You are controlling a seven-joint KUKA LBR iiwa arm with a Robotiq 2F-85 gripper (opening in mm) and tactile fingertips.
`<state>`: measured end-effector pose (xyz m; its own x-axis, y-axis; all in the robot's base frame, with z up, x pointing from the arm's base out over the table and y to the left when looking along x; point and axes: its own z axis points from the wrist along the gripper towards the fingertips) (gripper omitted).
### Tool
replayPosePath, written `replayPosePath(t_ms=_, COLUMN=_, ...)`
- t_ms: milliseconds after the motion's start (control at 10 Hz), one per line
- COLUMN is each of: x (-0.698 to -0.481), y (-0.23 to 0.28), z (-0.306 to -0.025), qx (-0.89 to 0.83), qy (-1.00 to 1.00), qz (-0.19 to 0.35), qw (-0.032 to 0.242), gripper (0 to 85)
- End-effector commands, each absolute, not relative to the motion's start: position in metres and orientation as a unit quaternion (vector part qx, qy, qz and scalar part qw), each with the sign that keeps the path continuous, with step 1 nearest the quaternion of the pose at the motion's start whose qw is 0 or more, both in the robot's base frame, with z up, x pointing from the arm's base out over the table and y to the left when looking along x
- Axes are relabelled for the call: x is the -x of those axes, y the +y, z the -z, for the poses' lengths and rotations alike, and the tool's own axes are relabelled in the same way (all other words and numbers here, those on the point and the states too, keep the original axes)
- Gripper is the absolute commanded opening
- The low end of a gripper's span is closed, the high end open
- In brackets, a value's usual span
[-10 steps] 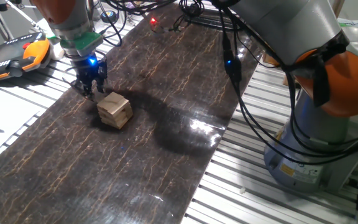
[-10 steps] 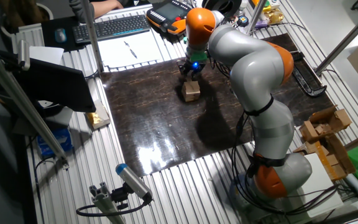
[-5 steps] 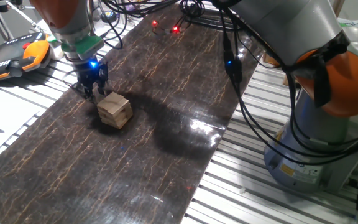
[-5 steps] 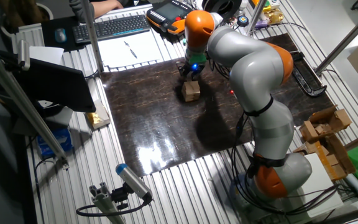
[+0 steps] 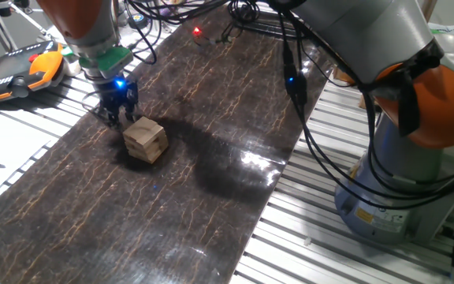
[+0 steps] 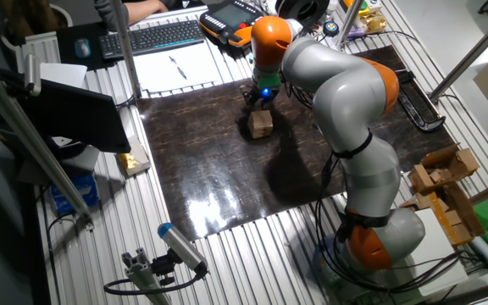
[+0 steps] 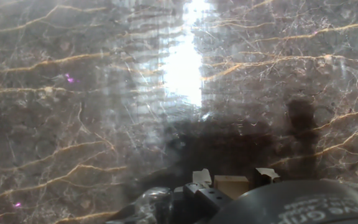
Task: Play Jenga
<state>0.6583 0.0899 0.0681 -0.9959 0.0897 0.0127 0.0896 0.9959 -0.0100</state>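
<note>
The arm (image 5: 369,47) reaches across the dark marbled surface (image 5: 211,197) much as it did a second ago; only its wrist has shifted slightly, carrying the end effector (image 5: 115,117) a touch lower in the one fixed view, with no clear change in the other fixed view. The Jenga (image 5: 145,139) has not moved.

The Jenga stands on the surface toward the end nearest the orange pendant (image 5: 22,71), a small stack of pale wooden blocks. In the other fixed view it sits just below the end effector (image 6: 259,100) as a tan cube (image 6: 260,124).

The end effector hangs low, just beside the Jenga on its far side, fingertips roughly level with the top of the stack. Whether it touches the stack cannot be told from either fixed view. In the hand view two pale fingertips (image 7: 202,177) stand a little apart at the bottom edge, with a tan block face (image 7: 231,186) between them; the fingers are part open, not closed on that block.
</note>
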Motion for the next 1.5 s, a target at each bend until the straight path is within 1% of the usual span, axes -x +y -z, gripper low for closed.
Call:
replayPosePath(t_ms=0, x=-0.6582, y=0.0899, z=-0.0674, qx=0.045, qy=-0.999, qz=-0.004, qw=0.007, gripper=42.3)
replayPosePath(t_ms=600, x=-0.6593, y=0.0888, z=-0.0659, qx=0.037, qy=-0.999, qz=-0.009, qw=0.007, gripper=36.3)
replayPosePath(t_ms=900, x=-0.6599, y=0.088, z=-0.0649, qx=0.034, qy=-0.999, qz=-0.01, qw=0.007, gripper=30.0)
replayPosePath(t_ms=1000, x=-0.6599, y=0.0881, z=-0.0649, qx=0.034, qy=-0.999, qz=-0.01, qw=0.006, gripper=32.3)
replayPosePath(t_ms=1200, x=-0.6599, y=0.088, z=-0.0654, qx=0.034, qy=-0.999, qz=-0.012, qw=0.005, gripper=30.7)
replayPosePath(t_ms=1400, x=-0.6601, y=0.0883, z=-0.0659, qx=0.035, qy=-0.999, qz=-0.013, qw=0.003, gripper=31.7)
